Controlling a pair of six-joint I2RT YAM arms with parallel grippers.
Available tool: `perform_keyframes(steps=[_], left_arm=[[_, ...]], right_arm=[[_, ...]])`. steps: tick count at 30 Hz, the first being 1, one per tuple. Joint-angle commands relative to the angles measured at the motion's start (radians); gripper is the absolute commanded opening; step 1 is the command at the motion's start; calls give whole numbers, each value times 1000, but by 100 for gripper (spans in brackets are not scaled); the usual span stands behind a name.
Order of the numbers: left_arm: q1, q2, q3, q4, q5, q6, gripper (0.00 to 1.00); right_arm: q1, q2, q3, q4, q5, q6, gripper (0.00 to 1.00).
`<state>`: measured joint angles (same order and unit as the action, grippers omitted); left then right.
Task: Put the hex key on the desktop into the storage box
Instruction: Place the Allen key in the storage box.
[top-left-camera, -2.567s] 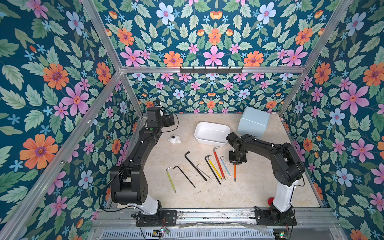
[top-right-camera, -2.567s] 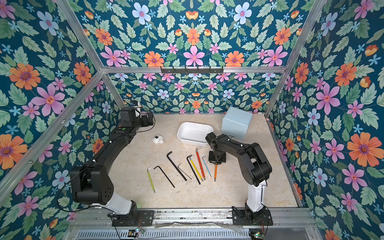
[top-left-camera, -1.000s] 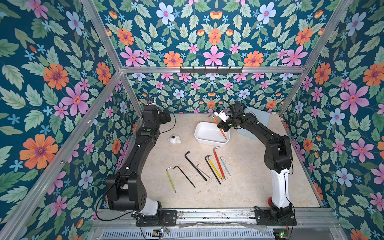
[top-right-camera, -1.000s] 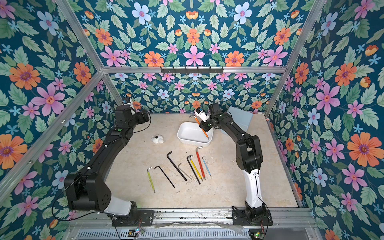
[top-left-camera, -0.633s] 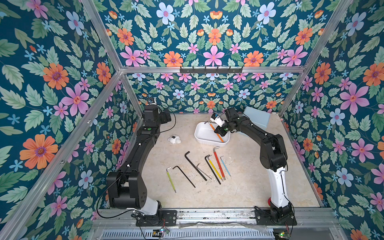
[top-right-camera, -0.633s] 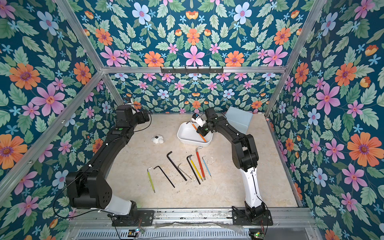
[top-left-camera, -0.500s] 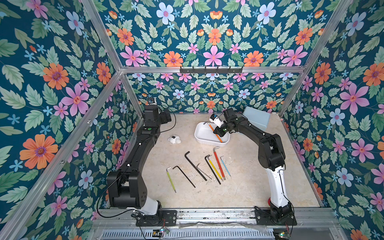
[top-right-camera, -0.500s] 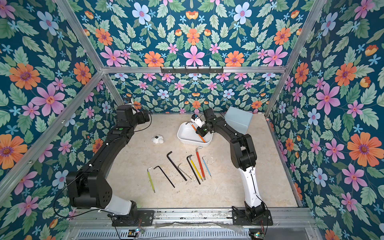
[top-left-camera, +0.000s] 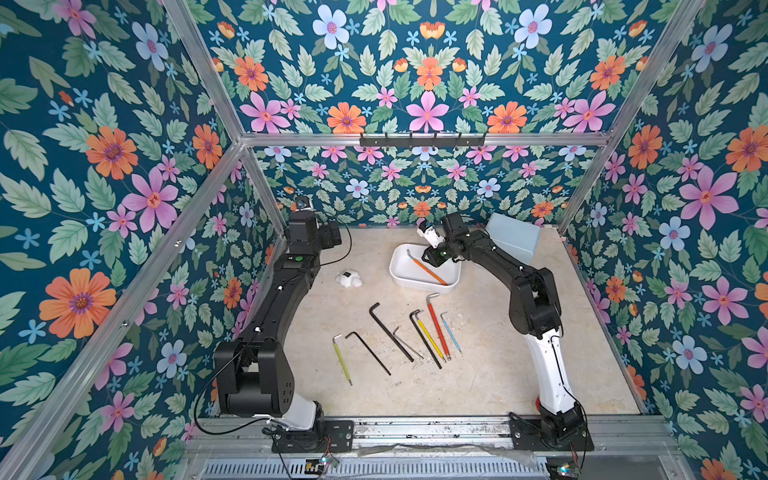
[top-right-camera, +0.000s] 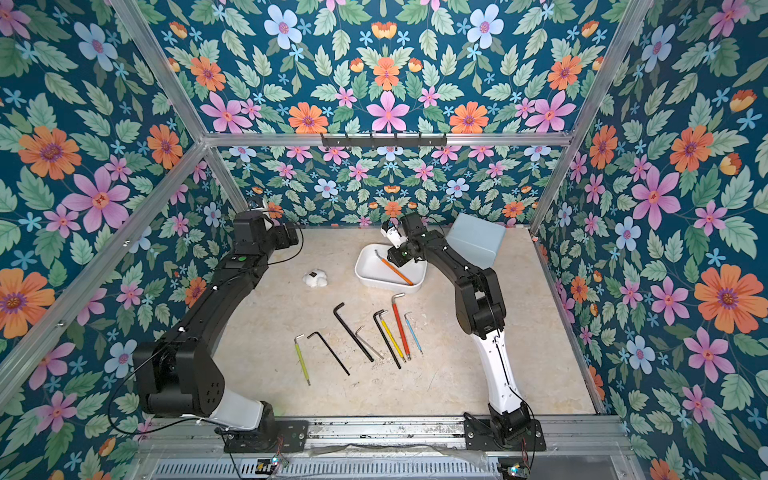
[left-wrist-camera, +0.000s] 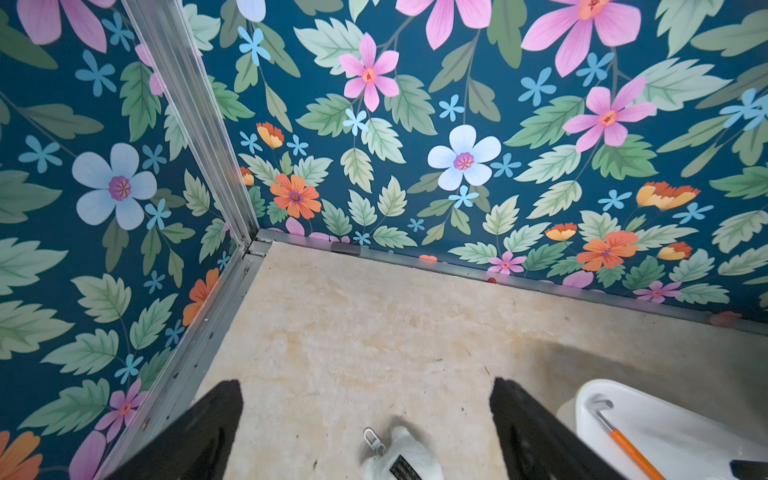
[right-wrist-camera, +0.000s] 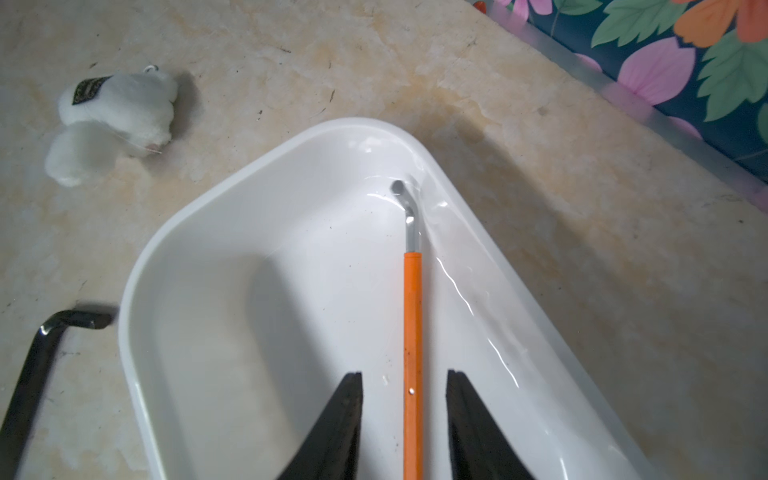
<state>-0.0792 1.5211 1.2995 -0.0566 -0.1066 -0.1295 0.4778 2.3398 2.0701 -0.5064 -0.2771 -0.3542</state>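
Hex key: orange hex key lies inside the storage box, diagonally across it, bent metal end near a rounded corner.
Right gripper: right gripper hangs over the box with jaws apart; the orange shaft runs between them and touches neither.
Left gripper: left gripper is released and holds nothing, above a white plush toy.
Worktop: eight more hex keys lie in a row on the worktop, near the box.
Other: pale blue box stands behind the right arm.

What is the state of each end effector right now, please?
Left end effector: open, holding nothing.
Right end effector: open, over the storage box; the orange hex key lies released between its fingers.
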Motion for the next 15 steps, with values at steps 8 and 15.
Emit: perform_keyframes(steps=[8,15], left_arm=[[2,65,45,52,77,-68,99],[2,66,30,67,146,-86,99]], right_arm=[[3,-170,18,-72,150,277,41],[50,-403,-248,-186,207,488,42]])
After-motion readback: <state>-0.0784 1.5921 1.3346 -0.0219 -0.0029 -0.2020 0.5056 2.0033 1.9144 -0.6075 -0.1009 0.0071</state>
